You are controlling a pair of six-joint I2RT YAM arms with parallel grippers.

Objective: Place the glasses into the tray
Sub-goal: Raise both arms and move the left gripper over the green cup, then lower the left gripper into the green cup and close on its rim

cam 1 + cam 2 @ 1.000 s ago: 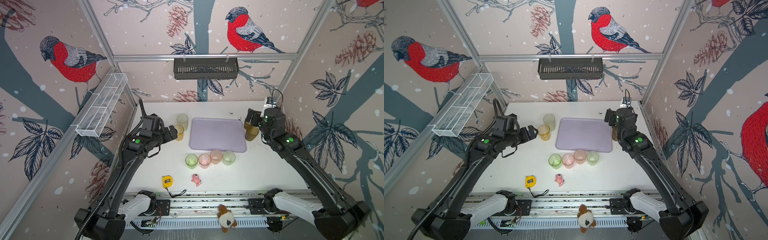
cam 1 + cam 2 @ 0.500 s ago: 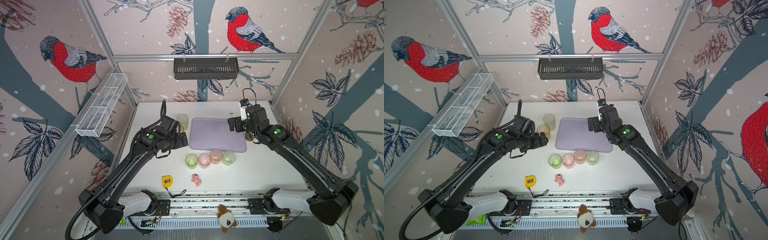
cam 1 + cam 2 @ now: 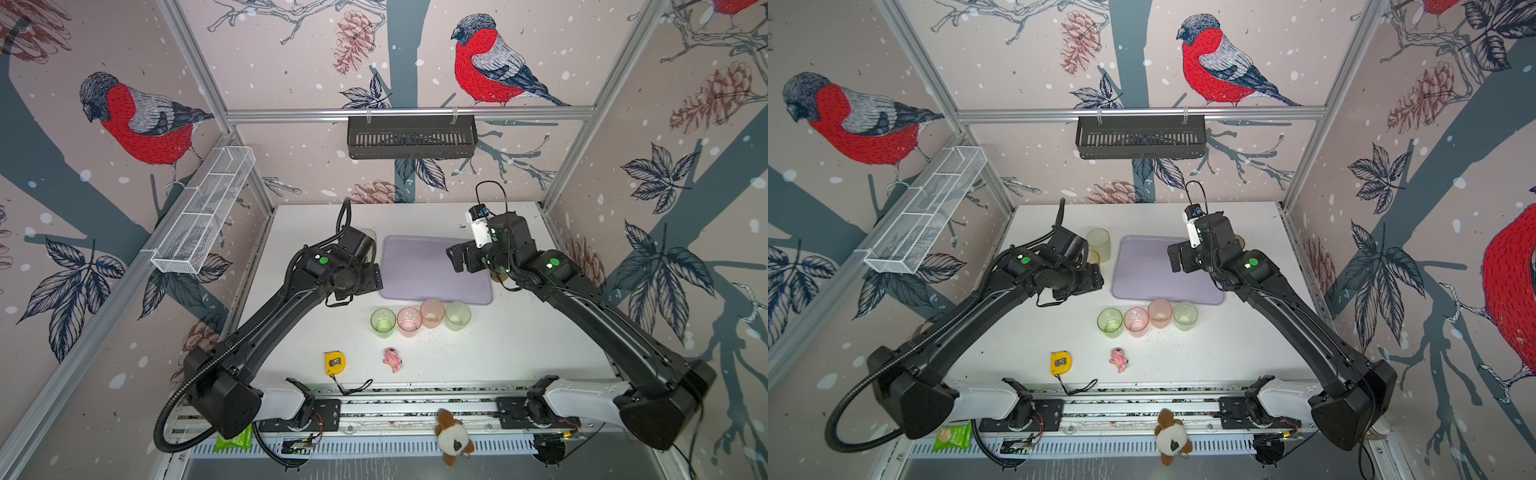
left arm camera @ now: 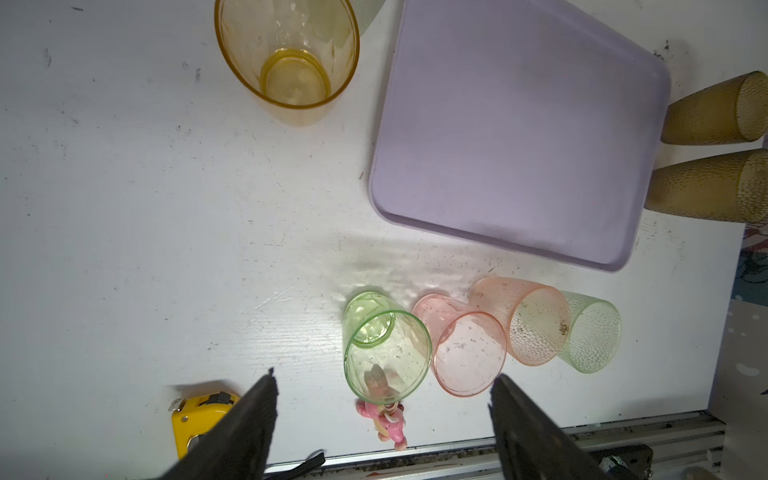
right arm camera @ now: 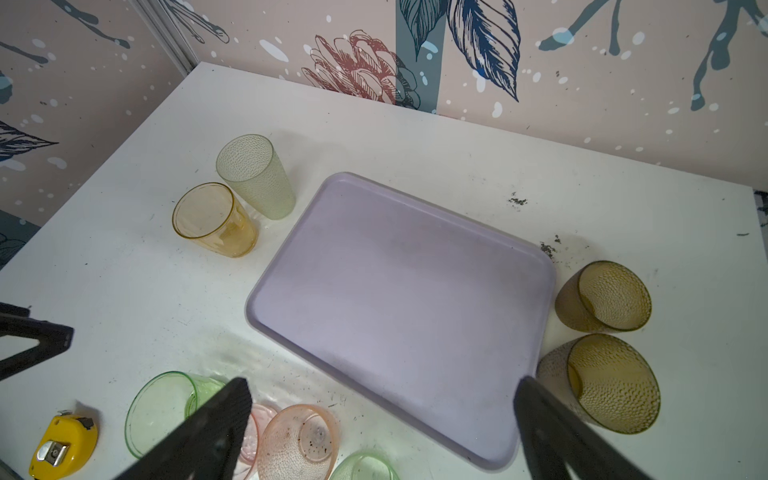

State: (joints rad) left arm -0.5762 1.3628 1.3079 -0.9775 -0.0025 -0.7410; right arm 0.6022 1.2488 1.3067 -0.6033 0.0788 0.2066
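The white table carries everything. The tray lies on its middle, nearer the far edge than the front one, and its lavender floor is bare in both top views and in the right wrist view: no glass is in it yet. As I judge it, the task is at its very start and all eight glasses are left to move.

The left gripper hangs above the table just off the tray's left rim, its jaws apart with nothing between them (its wrist view looks down past them at the front row). The right gripper hangs over the right part of the tray, jaws wide apart and empty too.

The glasses stand in three groups around the tray:
- **Front:** four stand in a row between the tray's near rim and the table's front edge: the green glass, a pink glass, a second pink glass just beside the rim, and a pale green glass.
- **Left:** towards the left edge stand the amber-yellow glass and the frosted glass, close together.
- **Right:** towards the right edge stand two dark brown glasses, just beside the tray.

Near the front edge lie a yellow tape measure and a small pink toy, which the task does not ask for.
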